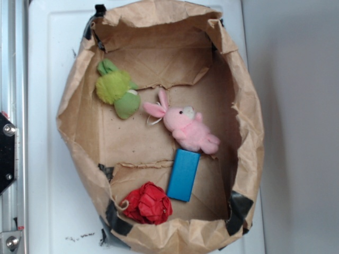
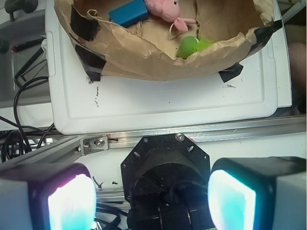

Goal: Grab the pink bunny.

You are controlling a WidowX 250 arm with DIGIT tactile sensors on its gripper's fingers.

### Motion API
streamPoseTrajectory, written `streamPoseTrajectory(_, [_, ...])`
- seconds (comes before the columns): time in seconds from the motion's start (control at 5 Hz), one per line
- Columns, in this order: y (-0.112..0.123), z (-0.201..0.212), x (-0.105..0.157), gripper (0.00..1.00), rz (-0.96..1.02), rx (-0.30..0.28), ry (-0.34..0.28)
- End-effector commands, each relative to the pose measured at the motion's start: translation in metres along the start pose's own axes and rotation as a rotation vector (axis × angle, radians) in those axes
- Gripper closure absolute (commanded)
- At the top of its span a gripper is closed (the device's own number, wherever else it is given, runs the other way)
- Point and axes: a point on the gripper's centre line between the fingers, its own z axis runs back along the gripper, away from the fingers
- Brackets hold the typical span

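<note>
The pink bunny point(image 1: 186, 128) lies on its side in the middle of a brown paper bag point(image 1: 74, 114), ears pointing left. In the wrist view the pink bunny point(image 2: 165, 10) shows at the top edge, inside the bag point(image 2: 144, 50). My gripper point(image 2: 151, 201) is far from it, over the robot's black base, outside the bag. Its two glowing pads point(image 2: 72, 203) stand wide apart with nothing between them. The gripper does not appear in the exterior view.
Inside the bag lie a lime-green plush toy point(image 1: 117, 89), a blue block point(image 1: 183, 174) touching the bunny's lower end, and a red fabric ball point(image 1: 148, 203). The bag sits on a white tray point(image 2: 168, 103). A metal rail point(image 2: 230, 129) and cables point(image 2: 21, 139) lie near the base.
</note>
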Motion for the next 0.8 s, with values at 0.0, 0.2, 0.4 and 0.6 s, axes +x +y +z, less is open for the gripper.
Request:
streamPoseTrajectory(0.0, [0.000,0.000,0.000,0.00,0.000,0.000,0.000])
streamPoseTrajectory(0.2, [0.035,-0.011,0.050,0.00,-0.062,0.007,0.053])
streamPoseTrajectory(0.4, [0.056,-0.014,0.102,0.00,-0.079,-0.035,0.043])
streamPoseTrajectory(0.6, [0.066,-0.039,0.153,0.00,-0.219,0.008,0.019])
